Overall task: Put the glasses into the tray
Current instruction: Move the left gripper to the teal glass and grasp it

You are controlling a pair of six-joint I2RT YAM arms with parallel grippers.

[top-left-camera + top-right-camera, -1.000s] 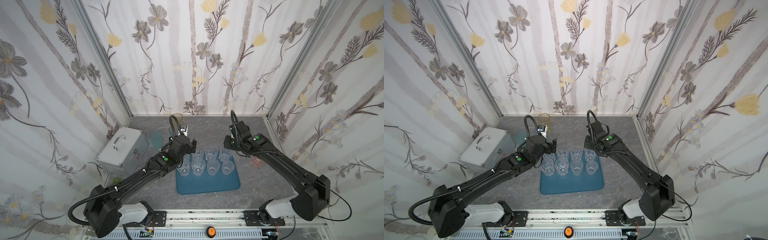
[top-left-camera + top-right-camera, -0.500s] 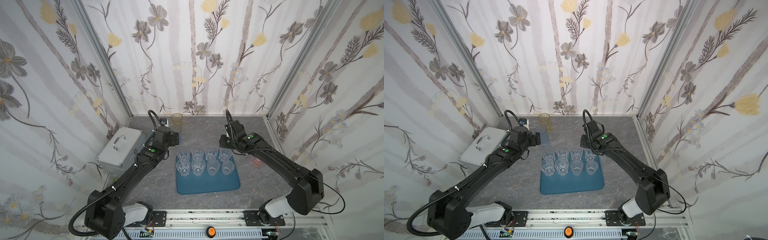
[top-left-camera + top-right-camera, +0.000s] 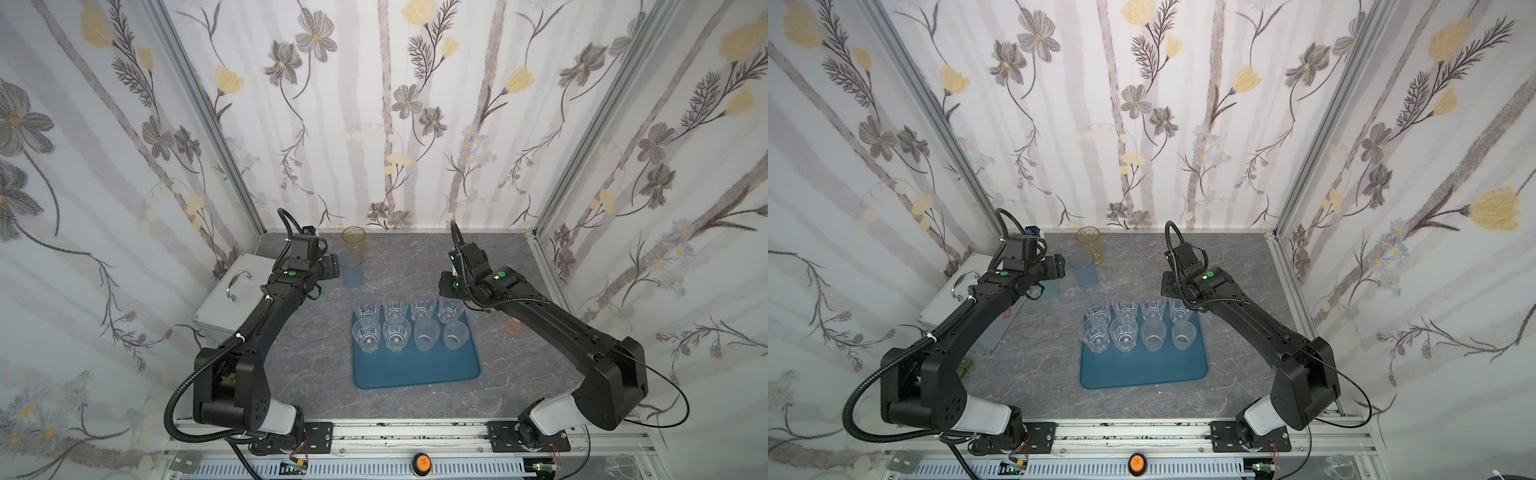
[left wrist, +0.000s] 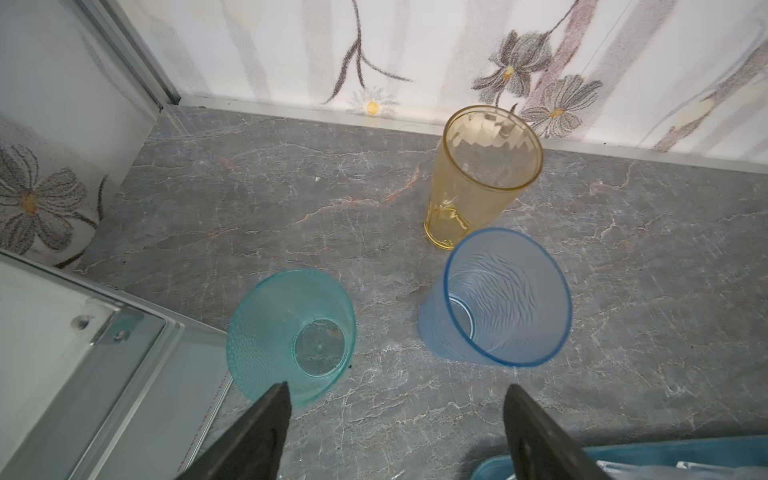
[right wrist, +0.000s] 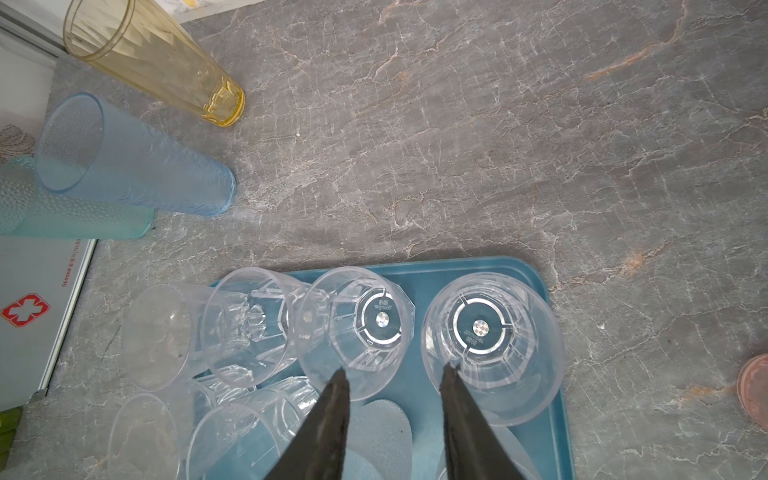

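The left fingers [image 4: 257, 432] stand wide and empty, with the teal glass [image 4: 286, 332] just beyond one tip and the blue glass [image 4: 498, 299] beyond the other. The amber glass [image 4: 478, 174] is by the far wall, and the silver case [image 3: 232, 291] crowds the left. The right fingers [image 5: 328, 424], narrowly parted and empty, hover over clear glasses [image 5: 490, 340] at the far edge of the tray [image 3: 415, 370], whose near half lies bare.

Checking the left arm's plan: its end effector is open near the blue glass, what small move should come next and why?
Probably ease the left end effector forward and toward the blue glass until its open jaws straddle it. That glass stands upright outside the tray, close ahead, and the jaws hold nothing.
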